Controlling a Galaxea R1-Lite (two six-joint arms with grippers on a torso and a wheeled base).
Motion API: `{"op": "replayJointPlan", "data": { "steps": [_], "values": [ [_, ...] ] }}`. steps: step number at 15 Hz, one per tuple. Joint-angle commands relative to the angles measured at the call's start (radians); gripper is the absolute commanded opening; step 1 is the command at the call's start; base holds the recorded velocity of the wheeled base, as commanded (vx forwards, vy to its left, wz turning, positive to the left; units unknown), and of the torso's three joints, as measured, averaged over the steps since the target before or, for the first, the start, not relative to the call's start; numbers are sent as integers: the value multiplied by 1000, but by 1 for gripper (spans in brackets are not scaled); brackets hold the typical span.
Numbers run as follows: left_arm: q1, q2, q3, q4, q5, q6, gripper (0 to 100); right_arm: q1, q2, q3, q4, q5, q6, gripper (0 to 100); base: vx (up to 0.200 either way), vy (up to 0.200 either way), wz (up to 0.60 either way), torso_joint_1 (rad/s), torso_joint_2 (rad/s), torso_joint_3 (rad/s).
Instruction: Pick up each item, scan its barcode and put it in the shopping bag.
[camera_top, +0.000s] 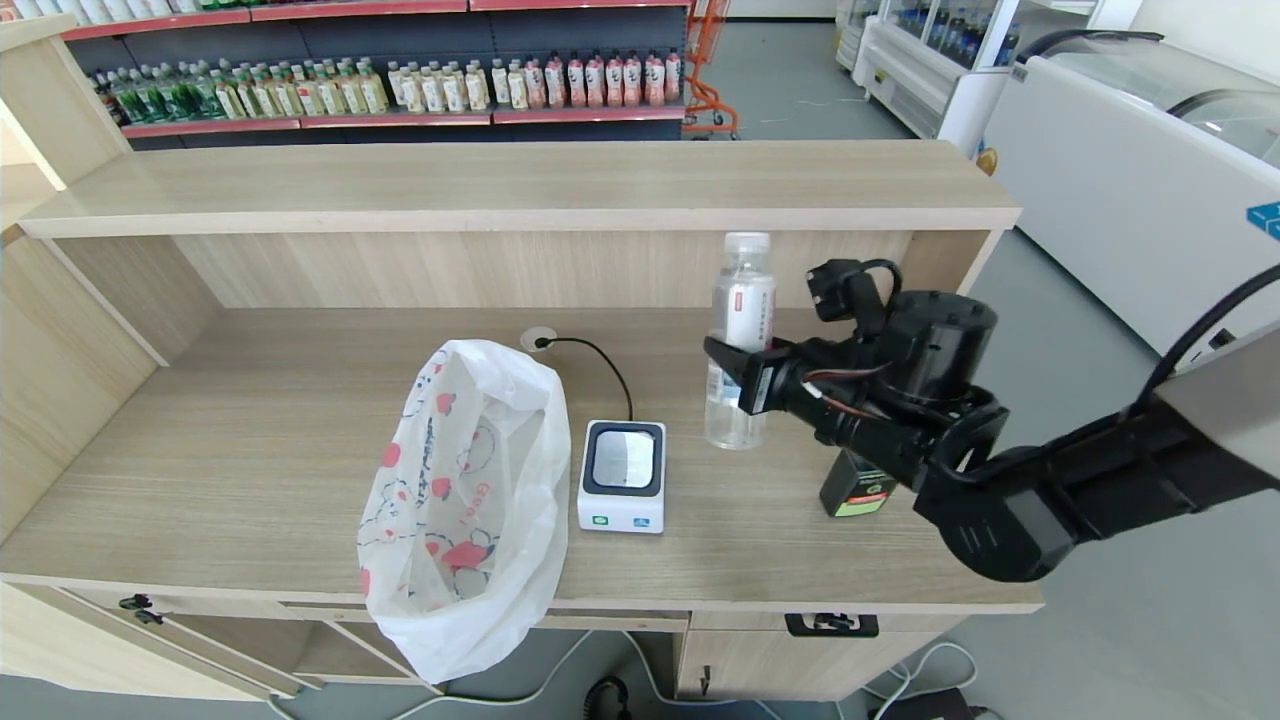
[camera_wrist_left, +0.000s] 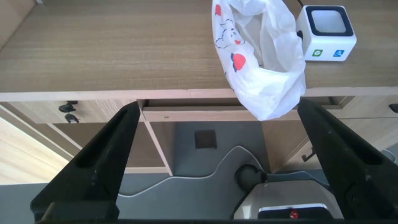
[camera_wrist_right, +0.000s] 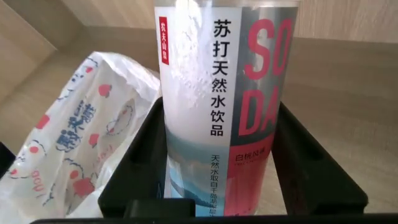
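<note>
– Now, condition of the working tool?

– The right gripper (camera_top: 742, 378) is clenched on the bottle (camera_top: 741, 300). One finger lies against each side of the label, around the middle of the body. The bottle stands upright between them. I cannot tell whether its base is on the counter (camera_top: 250, 430) or just off it.

– And the other tool?

– The left gripper (camera_wrist_left: 217, 107) is released, fingers spread wide with nothing between them. It hangs off the counter's front edge, and the shopping bag (camera_wrist_left: 264, 68) is ahead of its fingertips.

– Position of the stations relative to the loaded gripper?

– The scanner (camera_top: 622, 470) sits near it, beyond its fingertips and a little nearer the counter's front edge, window facing up. The shopping bag is past the scanner on the same side, mouth open, its lower part drooping over the counter's front edge.

– Progress?

– In my judgement, early. What shows of the bag's inside is only plastic folds. The bottle is grasped but not presented to the scanner window. A small dark box (camera_top: 857, 490) lies behind the gripper, under its arm, untouched.

– Outstanding?

– Scanning and bagging the bottle, then the full cycle for the dark box.
</note>
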Motion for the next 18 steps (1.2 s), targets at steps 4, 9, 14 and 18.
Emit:
{"op": "replayJointPlan", "data": {
  "steps": [4, 9, 14, 18],
  "values": [
    [0, 0, 0, 1, 0, 0, 100, -63, -309, 22, 0, 258, 157, 0, 0, 0, 0, 0, 0, 0],
    [0, 0, 0, 1, 0, 0, 100, -29, -510, 176, 40, 423, 226, 0, 0, 0, 0, 0, 0, 0],
    [0, 0, 0, -1, 0, 0, 100, 45, -671, 233, 89, 552, 452, 0, 0, 0, 0, 0, 0, 0],
    [0, 0, 0, 1, 0, 0, 100, 46, -731, 231, 164, 627, 452, 0, 0, 0, 0, 0, 0, 0]
  ]
}}
